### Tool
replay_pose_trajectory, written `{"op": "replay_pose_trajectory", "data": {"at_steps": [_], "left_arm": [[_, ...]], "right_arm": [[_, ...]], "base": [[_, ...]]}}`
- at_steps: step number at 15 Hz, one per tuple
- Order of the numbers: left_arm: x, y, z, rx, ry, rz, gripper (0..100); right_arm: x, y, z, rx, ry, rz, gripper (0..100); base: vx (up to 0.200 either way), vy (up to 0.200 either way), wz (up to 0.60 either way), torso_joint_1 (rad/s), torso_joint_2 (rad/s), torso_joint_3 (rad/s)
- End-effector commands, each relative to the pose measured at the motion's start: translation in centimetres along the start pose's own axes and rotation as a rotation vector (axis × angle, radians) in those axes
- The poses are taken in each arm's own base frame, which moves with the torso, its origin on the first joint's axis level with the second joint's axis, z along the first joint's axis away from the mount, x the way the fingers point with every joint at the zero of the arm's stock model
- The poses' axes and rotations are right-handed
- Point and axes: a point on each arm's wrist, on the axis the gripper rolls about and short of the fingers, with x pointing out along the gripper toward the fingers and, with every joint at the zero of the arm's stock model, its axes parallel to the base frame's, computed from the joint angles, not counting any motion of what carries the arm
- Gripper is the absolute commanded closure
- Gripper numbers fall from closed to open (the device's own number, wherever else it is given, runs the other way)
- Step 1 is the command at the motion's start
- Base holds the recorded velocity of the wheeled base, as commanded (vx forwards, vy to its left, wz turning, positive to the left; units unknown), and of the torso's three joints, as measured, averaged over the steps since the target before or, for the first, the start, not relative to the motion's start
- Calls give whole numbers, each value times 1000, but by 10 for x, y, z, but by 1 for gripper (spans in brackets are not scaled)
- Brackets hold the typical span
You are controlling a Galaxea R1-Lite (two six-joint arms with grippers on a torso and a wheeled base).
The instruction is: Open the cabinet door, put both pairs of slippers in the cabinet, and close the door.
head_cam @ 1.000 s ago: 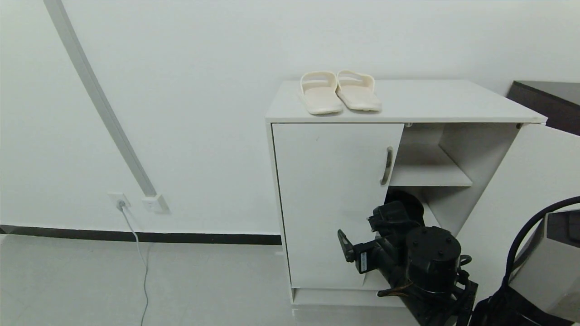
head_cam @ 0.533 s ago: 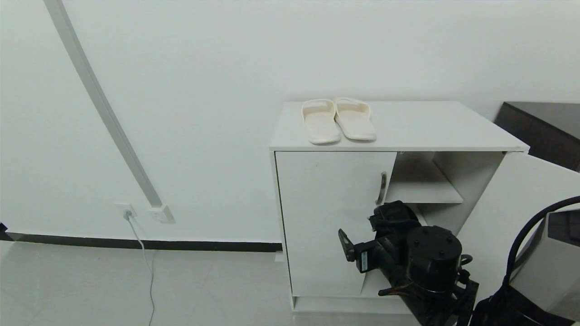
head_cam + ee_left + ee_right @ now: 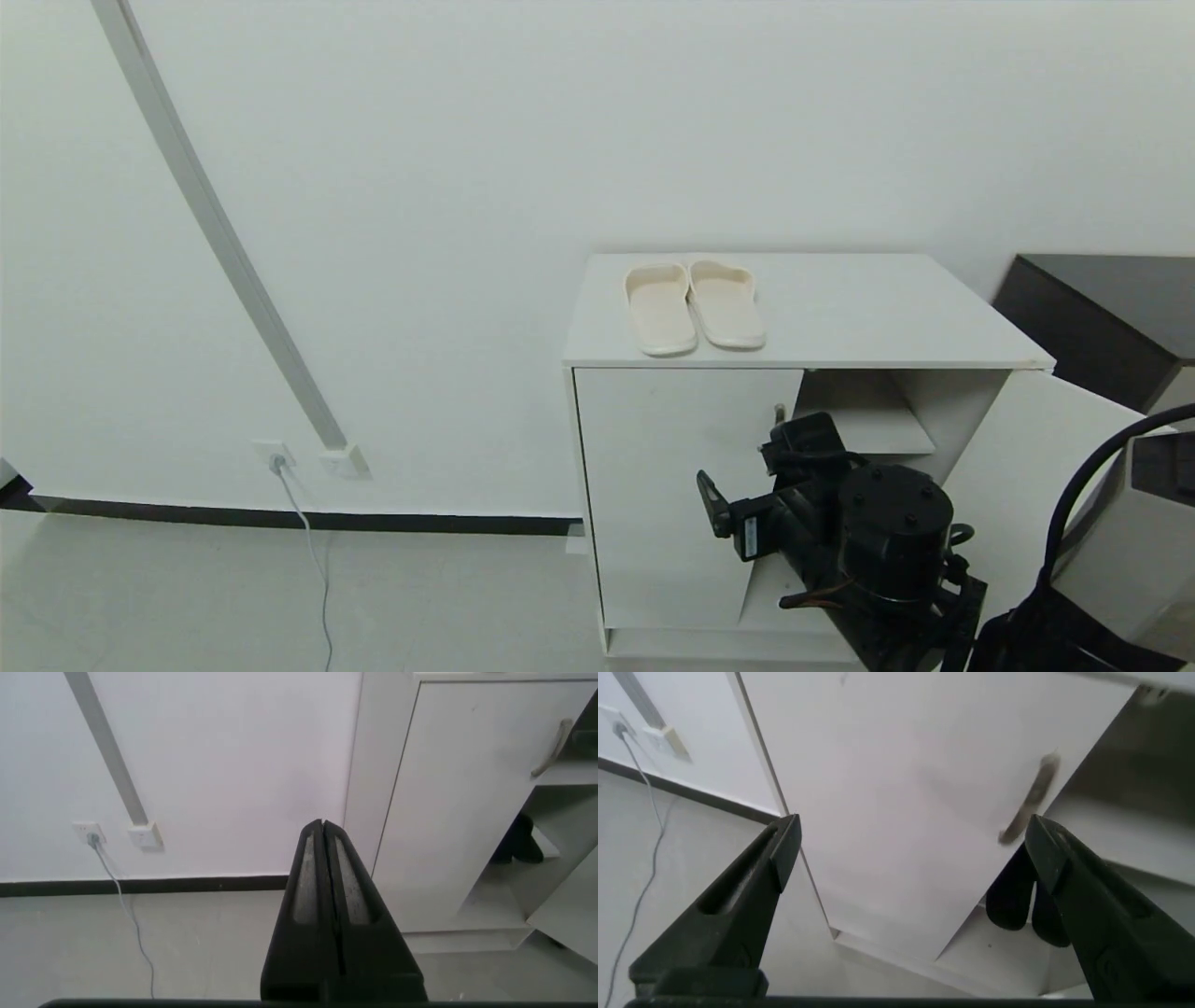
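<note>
**Wall and floor.** A white wall (image 3: 420, 187) stands behind the work area, with a grey tiled floor (image 3: 187, 597) below it. A pale conduit (image 3: 215, 224) runs slantwise down the wall to a socket (image 3: 274, 457), and a cable (image 3: 313, 551) hangs from the socket to the floor.

**Cabinet.** A white cabinet (image 3: 868, 308) stands against the wall.
- The left door (image 3: 672, 495) is closed.
- The right door (image 3: 1027, 467) is swung open towards the robot.
- An inner shelf (image 3: 878, 434) shows through the opening.
- A dark piece of furniture (image 3: 1092, 317) stands just beside the cabinet, on its right.

**Claws.**
- The right claw (image 3: 910, 859) is spread wide, its fingers (image 3: 738, 905) far apart. It faces the closed left door near the handle (image 3: 1035, 798).
- The left claw (image 3: 322, 835) is pressed narrow, finger against finger, and holds nothing. It is off to the left of the cabinet, above the floor.

**Slippers.**
- The cream slippers (image 3: 660, 313) lie side by side, soles down, on the cabinet top towards its left half.
- The dark slippers (image 3: 1018, 896) are in the lower compartment under the shelf, just behind the edge of the closed door and partly hidden by it. Their exact posture cannot be told.
</note>
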Motion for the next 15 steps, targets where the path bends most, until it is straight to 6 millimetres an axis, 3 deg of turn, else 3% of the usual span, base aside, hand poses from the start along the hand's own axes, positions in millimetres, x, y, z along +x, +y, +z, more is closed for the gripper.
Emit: {"op": "replay_pose_trajectory", "data": {"at_steps": [1, 8, 15], "left_arm": [[0, 0, 0, 0, -1, 0, 100], [0, 0, 0, 0, 1, 0, 100], [0, 0, 0, 3, 1, 0, 100]], "right_arm": [[0, 0, 0, 1, -2, 0, 0], [-2, -1, 0, 4, -7, 0, 0], [-4, -2, -1, 9, -35, 2, 0]], "base": [[0, 0, 0, 242, -574, -330], [0, 0, 0, 233, -524, -290], [0, 0, 0, 122, -265, -142]]}}
